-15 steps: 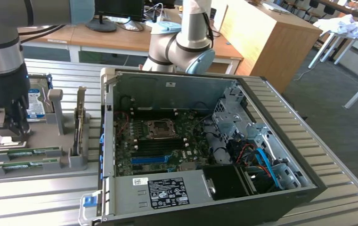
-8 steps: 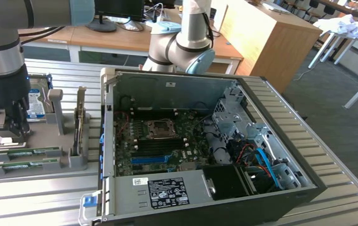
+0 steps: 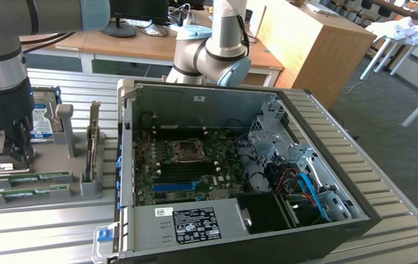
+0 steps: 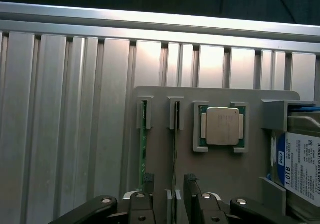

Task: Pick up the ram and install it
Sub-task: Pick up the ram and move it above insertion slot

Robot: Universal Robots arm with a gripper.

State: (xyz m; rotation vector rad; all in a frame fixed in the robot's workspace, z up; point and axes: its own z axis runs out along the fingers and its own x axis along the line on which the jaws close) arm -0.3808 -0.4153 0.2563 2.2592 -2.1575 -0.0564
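You have the claw (image 4: 170,184) partly open and holding nothing. It hangs low over the grey holder (image 4: 160,101) at the exterior view's left (image 3: 12,158). The ram (image 4: 175,149) sits on edge in its slot in that holder, and in the wrist view it runs between the two dark fingertips (image 4: 190,180) without either one pressing on it. A second stick (image 4: 143,149) sits in the neighbouring slot, just beside the other fingertip. Past them in the same holder lie the silver processor (image 4: 222,126) and the blue-labelled hard drive (image 4: 300,164).

The holder rests on a table (image 3: 48,231) of ribbed aluminium slats. The open computer case (image 3: 194,110) lies beside it on those slats, with its motherboard facing up. Behind the table you see a wooden desk (image 3: 143,47) and a tall wooden cabinet (image 3: 312,44). Grey carpet (image 3: 400,137) covers the floor at the exterior view's right.
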